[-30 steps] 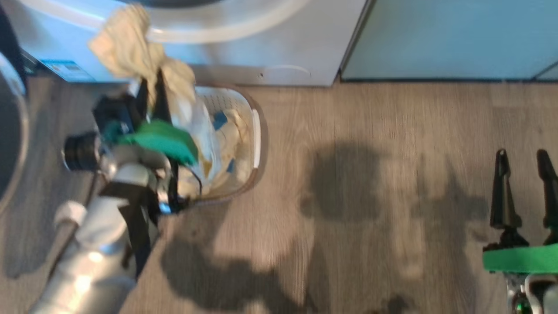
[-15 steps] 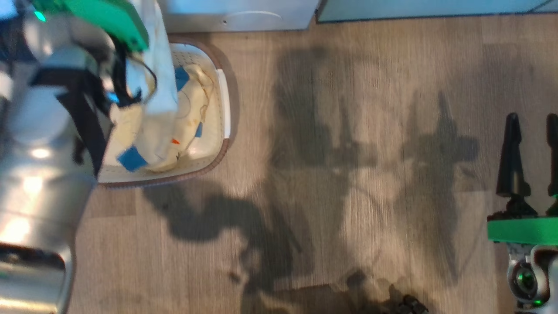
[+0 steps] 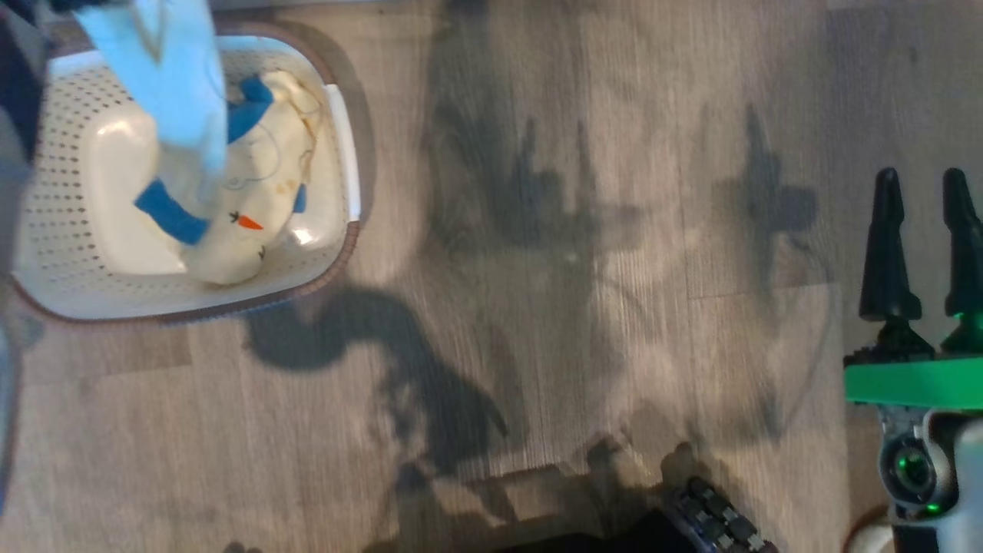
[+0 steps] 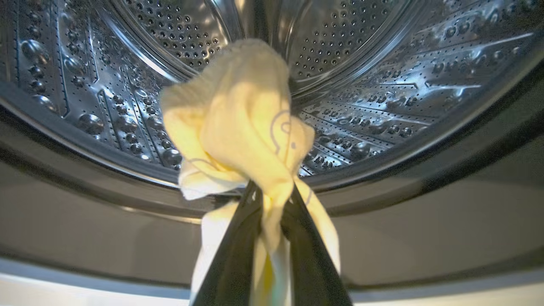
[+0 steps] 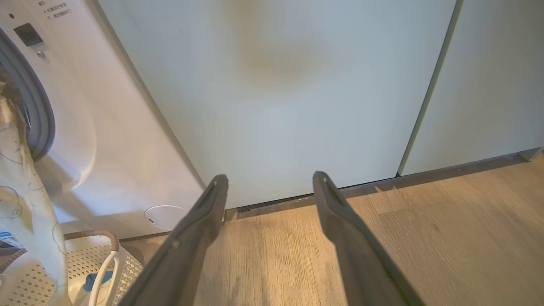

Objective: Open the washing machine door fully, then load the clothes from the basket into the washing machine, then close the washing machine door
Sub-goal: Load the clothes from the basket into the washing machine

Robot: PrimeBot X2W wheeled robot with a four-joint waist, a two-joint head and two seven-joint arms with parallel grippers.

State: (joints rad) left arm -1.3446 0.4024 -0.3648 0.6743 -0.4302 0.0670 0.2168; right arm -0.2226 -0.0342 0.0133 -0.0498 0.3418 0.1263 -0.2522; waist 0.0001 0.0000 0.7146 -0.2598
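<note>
While close before the washing machine (image 4: 382, 85), left jaws tight on clothes (image 4: 238, 123).

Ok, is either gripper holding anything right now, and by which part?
The left gripper pinches a cream garment at a bunched fold, the rest hanging below; the right gripper is open and empty.

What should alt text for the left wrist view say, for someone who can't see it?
The left gripper, shut on a cream garment, holds it up before the washing machine's shiny perforated drum. Fabric bunches above the two dark fingers and hangs below them.
</note>
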